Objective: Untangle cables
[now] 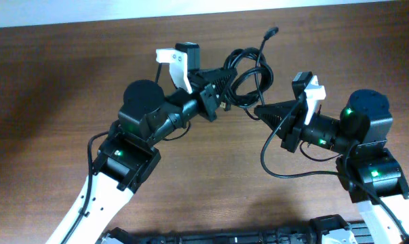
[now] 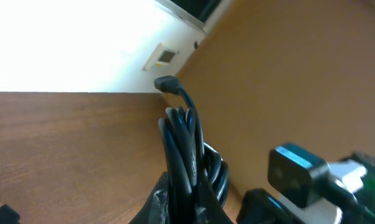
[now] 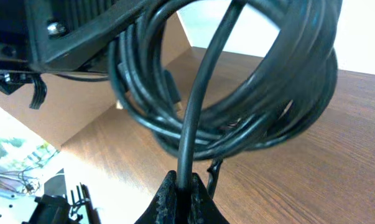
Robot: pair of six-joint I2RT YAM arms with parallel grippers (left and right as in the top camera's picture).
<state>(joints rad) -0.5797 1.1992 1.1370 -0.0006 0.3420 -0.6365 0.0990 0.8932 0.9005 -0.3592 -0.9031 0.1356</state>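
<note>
Two arms: meet above the table (image 1: 55,81), with the cables held between them.
Cables (image 1: 248,71): coiled bundle, its loops reaching toward the far edge.
Left gripper (image 1: 223,93): clamped on several strands at the coil's left side.
Right gripper (image 1: 258,110): pinching one strand just below the coil.
Plug (image 1: 273,30): free end, pointing away from both grippers.

Bare table (image 1: 55,102) lies open left and in front; the cables (image 1: 239,61) (one coiled bundle) block the middle.

black cables (image 3: 299,81), brown wood-grain table (image 1: 55,88), pale cream wall (image 1: 190,8) behind
</note>
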